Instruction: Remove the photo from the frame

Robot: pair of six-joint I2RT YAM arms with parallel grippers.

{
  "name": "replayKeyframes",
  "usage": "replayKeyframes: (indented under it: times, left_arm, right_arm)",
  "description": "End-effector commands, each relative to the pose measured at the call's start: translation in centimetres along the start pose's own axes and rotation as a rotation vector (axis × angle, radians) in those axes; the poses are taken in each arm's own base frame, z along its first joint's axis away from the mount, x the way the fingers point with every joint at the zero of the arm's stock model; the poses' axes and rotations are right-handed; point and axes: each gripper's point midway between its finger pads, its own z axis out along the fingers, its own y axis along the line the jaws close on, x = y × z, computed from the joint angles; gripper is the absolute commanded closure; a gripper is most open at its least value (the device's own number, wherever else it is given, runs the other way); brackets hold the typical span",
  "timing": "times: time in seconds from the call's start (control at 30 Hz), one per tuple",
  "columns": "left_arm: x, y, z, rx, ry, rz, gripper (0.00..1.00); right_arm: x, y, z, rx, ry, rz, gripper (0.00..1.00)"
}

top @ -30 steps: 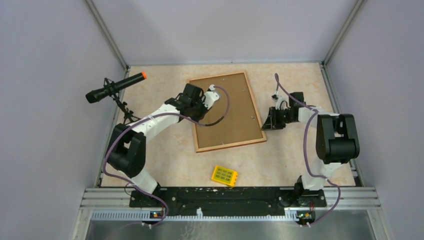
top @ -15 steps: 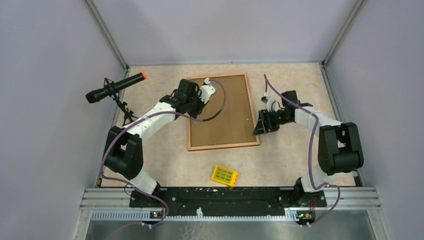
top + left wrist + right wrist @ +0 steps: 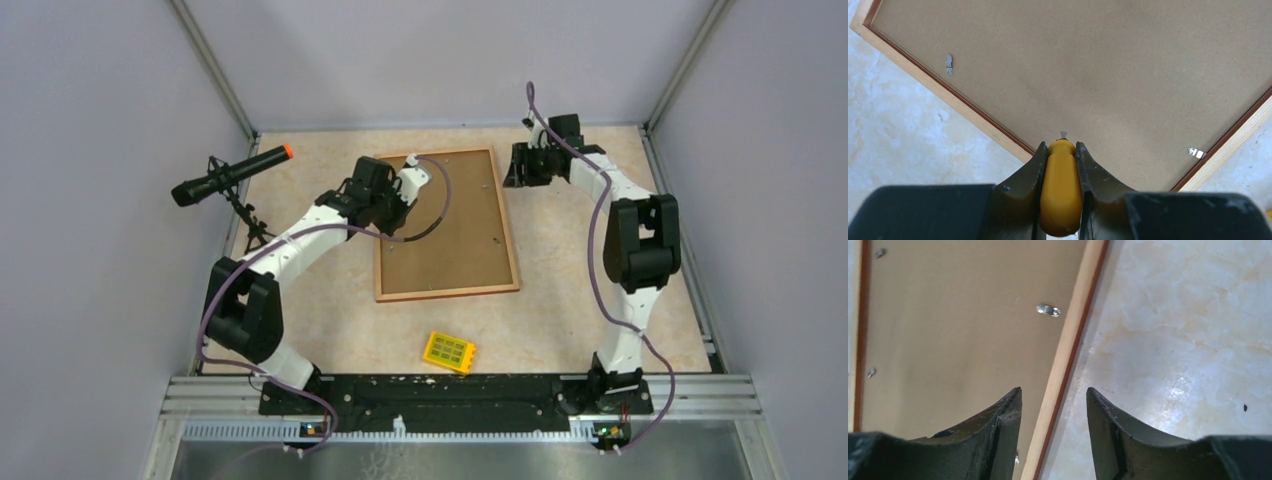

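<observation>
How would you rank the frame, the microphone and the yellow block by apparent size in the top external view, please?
1. frame, by far the largest.
2. microphone, long but thin; it sits raised on a stand, nearer the camera, so it may look bigger than it is.
3. yellow block, the smallest.

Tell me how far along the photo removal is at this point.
Done: the frame lies face down, backing board up. In hand: the left gripper clamps a yellow-handled tool, tip just inside the frame's edge; the right gripper hangs open over the opposite rim. Left: backing in place, metal clips showing, no photo visible, so everything past setup.
</observation>
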Motion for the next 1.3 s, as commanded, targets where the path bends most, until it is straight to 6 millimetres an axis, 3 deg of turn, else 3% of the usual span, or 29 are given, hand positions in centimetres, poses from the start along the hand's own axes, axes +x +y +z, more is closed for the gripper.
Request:
replayKeyframes:
  times: [0.0, 0.33, 0.7, 0.87, 1.03, 1.1, 1.2, 1.27]
  left_arm:
    - [-2.6, 0.3, -1.8, -0.005, -0.095, -0.011, 1.00]
    - [-2.3, -0.1, -1.7, 0.011, -0.092, -0.019, 1.00]
    - [-2.6, -0.2, -1.9, 0.020, -0.101, -0.022, 1.00]
    - [-2.6, -0.3, -2.0, 0.020, -0.106, -0.020, 1.00]
    - [-2.6, -0.3, -2.3, 0.018, -0.113, -0.016, 1.00]
    - [-2.5, -0.3, -2.4, 0.017, -0.114, -0.015, 1.00]
    - [-2.6, -0.3, -2.5, 0.015, -0.117, -0.014, 1.00]
    - [-2.7, -0.3, -2.7, 0.013, -0.122, -0.013, 1.00]
  right_arm:
    - [-3.5, -0.7, 2.2, 0.110, -0.109, 0.051, 0.50]
    - [-5.8, -1.8, 8.1, 0.167, -0.137, 0.112, 0.50]
    - [-6.6, -2.9, 11.0, 0.366, -0.178, 0.086, 0.53]
    - [-5.6, -3.1, 12.0, 0.405, -0.148, 0.088, 0.62]
    - [-4.1, -4.6, 12.4, 0.451, -0.107, 0.117, 0.72]
    - [-3.5, -5.5, 12.3, 0.455, -0.091, 0.148, 0.79]
    - [-2.5, -7.3, 11.7, 0.473, -0.071, 0.206, 1.00]
    - [-1.9, -8.9, 10.7, 0.495, -0.059, 0.255, 1.00]
